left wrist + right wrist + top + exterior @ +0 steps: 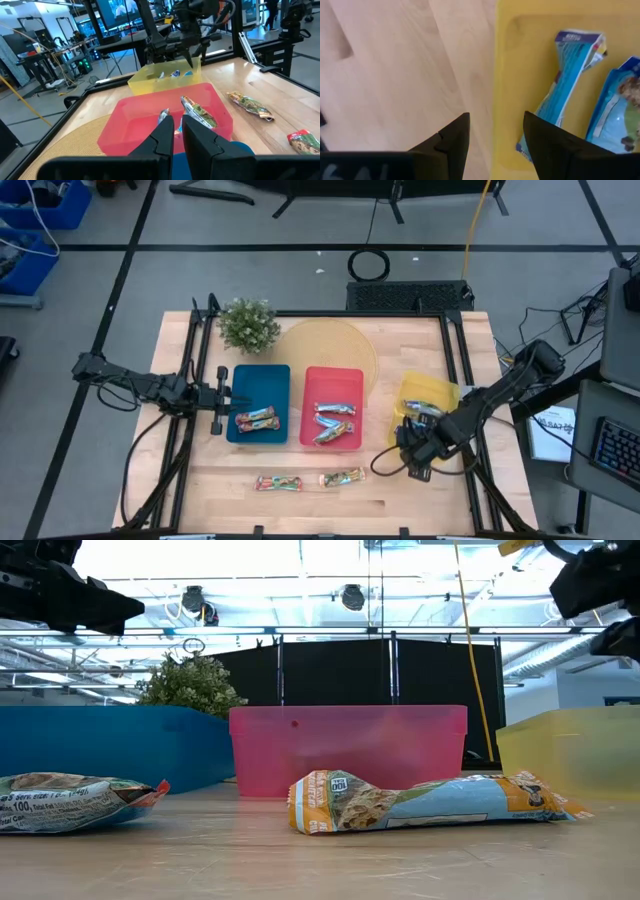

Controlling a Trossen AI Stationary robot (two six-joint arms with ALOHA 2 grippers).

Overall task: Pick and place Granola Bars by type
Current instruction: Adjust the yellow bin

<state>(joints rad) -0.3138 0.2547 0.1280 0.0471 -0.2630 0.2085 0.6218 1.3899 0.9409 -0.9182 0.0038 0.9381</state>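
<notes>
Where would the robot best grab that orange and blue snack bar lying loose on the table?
Probably across its middle, coming straight down. The orange and blue bar lies flat on the table, long and narrow, so jaws set across its short width should pinch the puffy wrapper. The red-green bar beside it is apart, leaving room.

**What the views leave unclear**

From above, the wrapper print on the shiny granola bars in the shallow yellow plastic tray (443, 392) is too small to read. The right wrist view cuts off a blue-wrapped bar (621, 112) at 3 o'clock. At table height, the translucent pink tray (348, 748) hides its contents.
</notes>
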